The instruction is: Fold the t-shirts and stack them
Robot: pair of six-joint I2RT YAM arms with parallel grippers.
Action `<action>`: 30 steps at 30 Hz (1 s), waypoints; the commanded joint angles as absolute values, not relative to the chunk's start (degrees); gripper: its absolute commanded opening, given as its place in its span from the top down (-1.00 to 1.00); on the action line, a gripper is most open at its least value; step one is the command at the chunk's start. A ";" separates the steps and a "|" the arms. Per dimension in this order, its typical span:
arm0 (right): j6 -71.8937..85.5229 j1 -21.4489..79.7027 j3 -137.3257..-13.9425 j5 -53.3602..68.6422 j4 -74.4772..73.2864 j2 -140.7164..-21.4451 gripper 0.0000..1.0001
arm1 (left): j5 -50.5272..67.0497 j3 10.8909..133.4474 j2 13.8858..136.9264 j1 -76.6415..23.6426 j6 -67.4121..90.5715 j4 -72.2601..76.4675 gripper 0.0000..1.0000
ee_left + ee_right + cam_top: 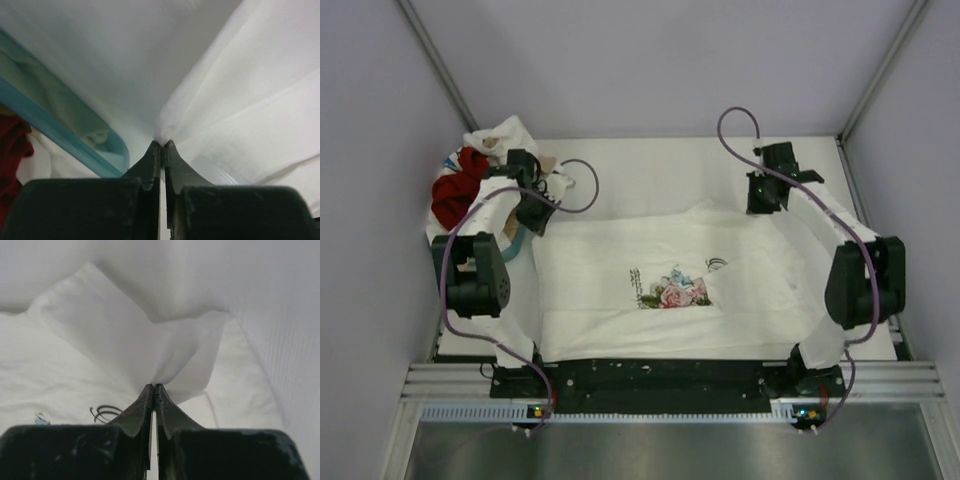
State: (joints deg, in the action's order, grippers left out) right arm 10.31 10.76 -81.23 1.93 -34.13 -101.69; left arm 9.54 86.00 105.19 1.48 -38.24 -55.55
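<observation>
Left end effector (pixel 161 144): fingertips together, clamped on a small ridge of white cloth. The fabric fans up and away from the tips to the right. From above, it sits at the far-left corner of the printed t-shirt (pixel 610 300), up and left of the floral print (pixel 672 288).

Right end effector (pixel 152 386): fingertips together, clamped on a folded point of the same shirt. The cloth rises from the tips in a loose cone. From above, it sits at the shirt's far-right corner, up and right of the floral print.

Printed t-shirt: spread flat on the worktop (pixel 640 165) between the two arms, print facing up. Its near edge lies along the arm bases, below the floral print. It is creased and bunched to the right of the print.

Left of the floral print, well apart: teal tray rim (pixel 65 137), just beside the left end effector. A red t-shirt (pixel 455 192) and white t-shirts (pixel 502 135) are heaped there. Cannot tell how many.
</observation>
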 commanded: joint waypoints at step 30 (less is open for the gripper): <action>36.73 -2.81 -33.14 2.11 -34.02 -44.92 1.00 | 13.54 51.50 76.82 -5.36 -45.62 -55.90 1.00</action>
